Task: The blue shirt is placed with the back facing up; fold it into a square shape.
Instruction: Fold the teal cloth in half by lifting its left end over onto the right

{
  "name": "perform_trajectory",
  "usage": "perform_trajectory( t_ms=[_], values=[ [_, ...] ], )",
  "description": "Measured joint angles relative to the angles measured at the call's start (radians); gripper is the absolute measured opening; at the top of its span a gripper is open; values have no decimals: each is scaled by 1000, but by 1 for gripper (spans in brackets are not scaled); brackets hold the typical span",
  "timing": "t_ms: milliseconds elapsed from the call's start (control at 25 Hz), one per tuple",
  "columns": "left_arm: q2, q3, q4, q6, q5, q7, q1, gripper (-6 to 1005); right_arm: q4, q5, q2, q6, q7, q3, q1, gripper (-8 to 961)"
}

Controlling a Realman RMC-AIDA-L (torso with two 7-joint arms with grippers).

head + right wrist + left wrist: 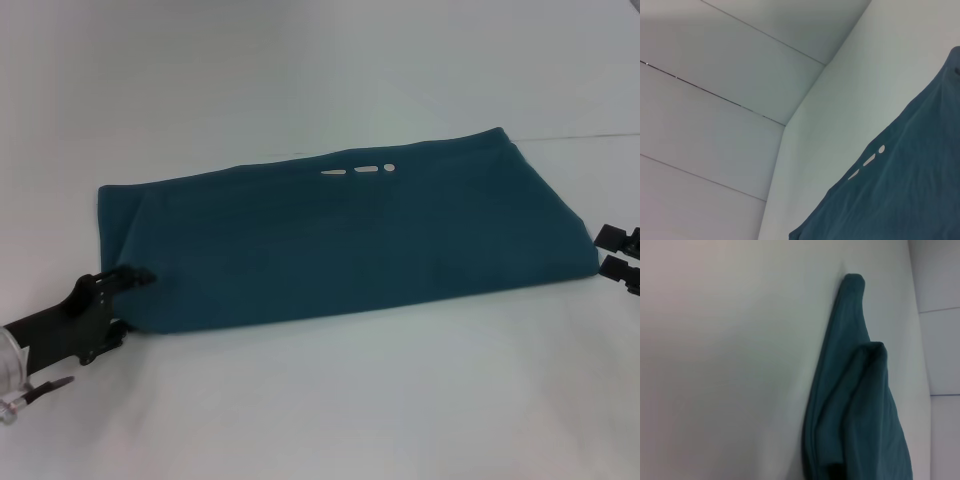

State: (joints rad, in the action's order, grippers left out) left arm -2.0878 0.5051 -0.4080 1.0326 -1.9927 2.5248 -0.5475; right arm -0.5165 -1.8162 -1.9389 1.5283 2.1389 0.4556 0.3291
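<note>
The blue shirt [340, 235] lies on the white table, folded into a long band running left to right, with small white marks [360, 169] near its far edge. My left gripper [128, 300] is at the shirt's near left corner, touching the fabric. The left wrist view shows the stacked folded layers of the shirt [855, 410] from close by. My right gripper [614, 252] is open and empty, just off the shirt's right end, close to it but apart. The right wrist view shows the shirt [905, 195] and its white marks [869, 160].
The white table [330, 400] extends around the shirt on all sides. White panelled walls [715, 100] rise behind the table's far edge.
</note>
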Motion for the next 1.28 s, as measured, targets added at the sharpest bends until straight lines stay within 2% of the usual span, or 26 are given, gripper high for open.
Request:
perform_trajectory(
  t_ms=[280, 640, 960, 1280],
  values=[
    [0, 43, 19, -33, 1, -7, -34, 713, 0, 0, 0, -1, -1, 0, -1, 749],
    [-4, 46, 23, -56, 5, -25, -59, 713, 0, 0, 0, -2, -3, -1, 3, 747],
    [6, 76, 31, -80, -4, -25, -73, 706, 0, 3, 0, -2, -4, -2, 6, 746],
    [7, 94, 29, -80, -5, -24, -74, 412, 0, 1, 0, -2, -4, -2, 8, 745]
  ],
)
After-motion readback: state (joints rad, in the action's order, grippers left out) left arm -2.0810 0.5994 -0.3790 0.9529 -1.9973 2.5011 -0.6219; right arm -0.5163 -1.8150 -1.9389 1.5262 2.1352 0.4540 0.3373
